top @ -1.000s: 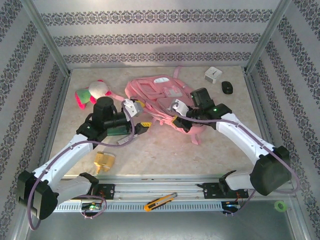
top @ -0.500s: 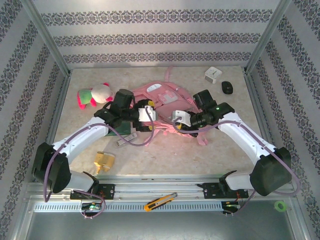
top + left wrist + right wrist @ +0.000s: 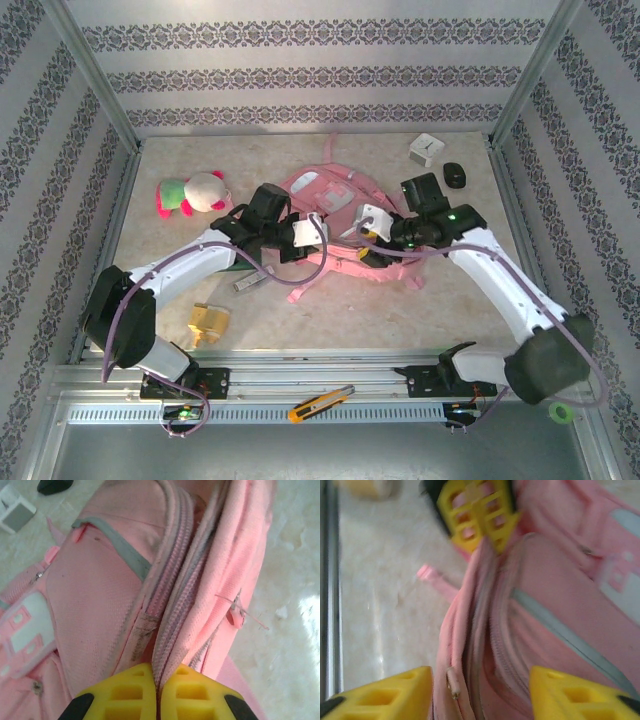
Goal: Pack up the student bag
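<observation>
We see the pink student bag [image 3: 330, 200] lying in the middle of the desk [image 3: 420, 315] between both arms, our left claw [image 3: 159, 692] pressed together, pinching its zipped edge, while our right claw [image 3: 480, 685] stands spread astride that edge

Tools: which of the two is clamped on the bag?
The left tool: its yellow fingers are pinched together on the zip edge of the bag. The right tool has its fingers wide apart, gripping nothing.
</observation>
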Tool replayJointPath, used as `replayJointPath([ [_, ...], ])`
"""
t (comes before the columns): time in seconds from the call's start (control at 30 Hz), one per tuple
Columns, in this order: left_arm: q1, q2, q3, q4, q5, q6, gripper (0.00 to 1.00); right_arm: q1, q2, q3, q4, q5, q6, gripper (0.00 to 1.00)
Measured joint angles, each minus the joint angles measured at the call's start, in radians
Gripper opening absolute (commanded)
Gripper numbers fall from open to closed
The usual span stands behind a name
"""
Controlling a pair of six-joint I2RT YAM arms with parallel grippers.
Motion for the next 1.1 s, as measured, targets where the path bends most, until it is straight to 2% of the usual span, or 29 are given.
replayJointPath([
  [0.07,-0.002,-0.004,-0.027,0.039,0.001,-0.087,0.0,0.0,-0.074,-0.015,0.013,0.034,0.159,0.61],
  [0.17,-0.002,-0.011,-0.064,0.077,0.005,-0.207,0.0,0.021,-0.208,-0.061,0.014,0.111,0.412,0.58],
  [0.33,-0.002,-0.012,-0.064,0.098,0.005,-0.342,0.0,0.153,-0.381,-0.136,0.016,0.223,0.835,0.5],
  [0.43,-0.002,-0.012,-0.053,0.096,0.004,-0.404,0.0,0.253,-0.412,-0.183,0.037,0.286,1.099,0.46],
  [0.57,-0.002,-0.012,-0.013,0.087,0.005,-0.473,0.0,0.383,-0.37,-0.262,0.103,0.416,1.364,0.47],
  [0.77,-0.002,0.004,0.044,0.062,0.027,-0.559,0.0,0.472,-0.231,-0.283,0.21,0.631,1.554,0.49],
  [1.1,-0.002,0.021,0.076,0.016,0.054,-0.589,0.0,0.493,-0.025,-0.188,0.269,0.925,1.579,0.48],
])
